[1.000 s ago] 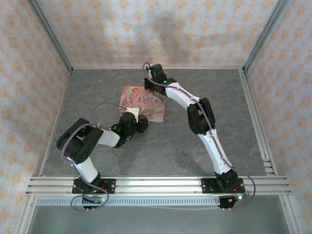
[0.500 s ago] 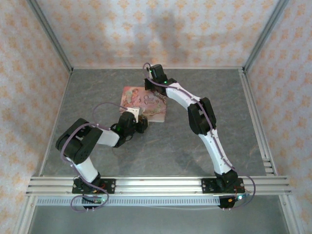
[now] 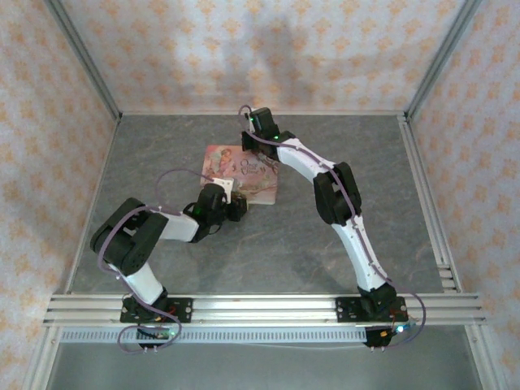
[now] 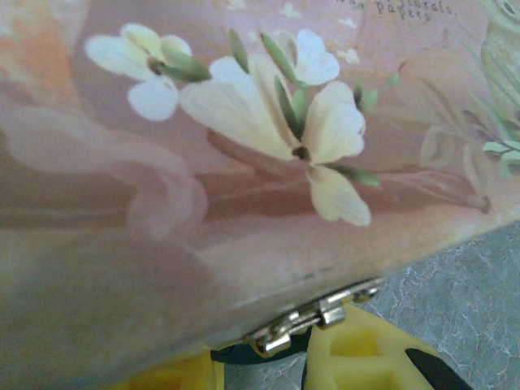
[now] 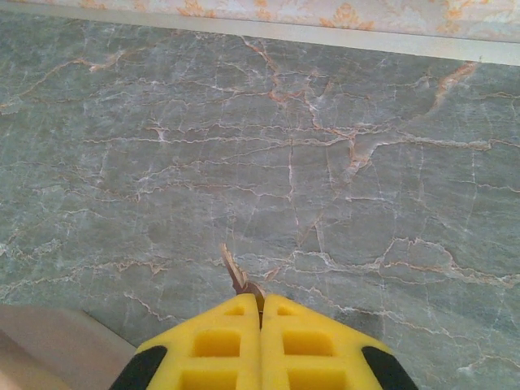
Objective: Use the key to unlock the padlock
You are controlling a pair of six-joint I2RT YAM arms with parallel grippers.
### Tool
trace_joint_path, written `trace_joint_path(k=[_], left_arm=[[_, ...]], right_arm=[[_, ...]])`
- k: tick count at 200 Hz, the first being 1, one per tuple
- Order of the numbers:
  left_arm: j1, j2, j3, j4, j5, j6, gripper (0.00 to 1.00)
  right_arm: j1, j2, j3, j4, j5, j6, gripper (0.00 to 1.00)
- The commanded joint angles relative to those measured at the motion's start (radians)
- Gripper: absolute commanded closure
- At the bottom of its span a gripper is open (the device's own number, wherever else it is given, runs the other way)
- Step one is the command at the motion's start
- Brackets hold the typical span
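Note:
In the left wrist view the pink picture-printed tin (image 4: pixel 244 162) is very close, its metal hasp (image 4: pixel 313 318) hanging at its lower edge. A dark teal sliver of the padlock (image 4: pixel 258 353) shows just under the hasp, spanning the space between my left gripper's (image 4: pixel 264 370) yellow fingers (image 4: pixel 357 361), which stand on both sides of it. In the top view the left gripper (image 3: pixel 234 205) sits at the tin's near edge. My right gripper (image 5: pixel 262 302) is shut on the key (image 5: pixel 236 272), whose toothed blade sticks out over the grey floor. From above, the right gripper (image 3: pixel 257 128) is by the tin's far edge.
The tin (image 3: pixel 244 166) lies mid-table on the grey marbled floor (image 3: pixel 325 260). Patterned walls (image 3: pixel 268 57) close in the back and both sides. A corner of the tin (image 5: pixel 49 349) shows at the lower left of the right wrist view.
The left arm has edged slightly toward the tin, its elbow swinging a little left. The right gripper has barely moved.

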Motion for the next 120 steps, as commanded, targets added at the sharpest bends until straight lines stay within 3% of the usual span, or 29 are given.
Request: trace_joint_path(k=[1, 15, 29, 120], left_arm=[[0.007, -0.035, 0.030, -0.008, 0.012, -0.016, 0.96], [0.007, -0.042, 0.037, -0.033, -0.002, -0.021, 0.77], [0.007, -0.042, 0.041, -0.046, -0.014, -0.016, 0.68], [0.011, -0.102, -0.038, -0.005, 0.009, -0.004, 0.61]], right_arm=[[0.021, -0.002, -0.049, -0.111, -0.013, 0.005, 1.00], [0.021, -0.004, -0.056, -0.106, -0.014, 0.003, 1.00], [0.020, -0.005, -0.056, -0.108, -0.014, 0.003, 1.00], [0.021, -0.006, -0.062, -0.106, -0.008, -0.002, 1.00]])
